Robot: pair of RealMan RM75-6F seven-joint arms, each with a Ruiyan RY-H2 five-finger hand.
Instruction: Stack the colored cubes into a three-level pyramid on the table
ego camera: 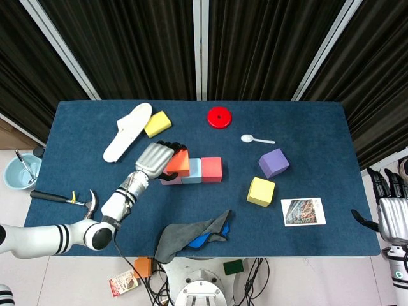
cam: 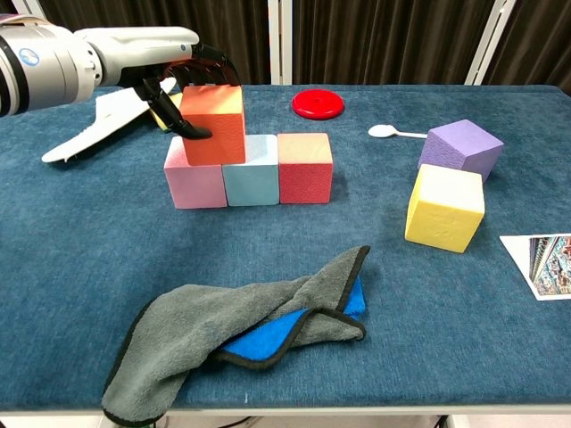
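My left hand (ego camera: pixel 155 159) grips an orange cube (cam: pixel 214 125) from the left and behind. It holds the cube over the seam between the pink cube (cam: pixel 194 183) and the light blue cube (cam: pixel 252 178). Whether the orange cube rests on them I cannot tell. A red cube (cam: pixel 305 168) ends that row of three on the right. A yellow cube (cam: pixel 444 207) and a purple cube (cam: pixel 461 149) stand apart at the right. Another yellow cube (ego camera: pixel 157 123) lies at the back left. My right hand (ego camera: pixel 390 213) hangs off the table's right edge, holding nothing, fingers apart.
A white insole (ego camera: pixel 127 131) lies at the back left, with a red disc (ego camera: pixel 218 117) and a white spoon (ego camera: pixel 257 139) at the back. A grey and blue cloth (cam: pixel 241 330) lies near the front edge. A photo card (ego camera: pixel 303 211) lies front right. A hammer (ego camera: pixel 64 199) sits at the left edge of the table.
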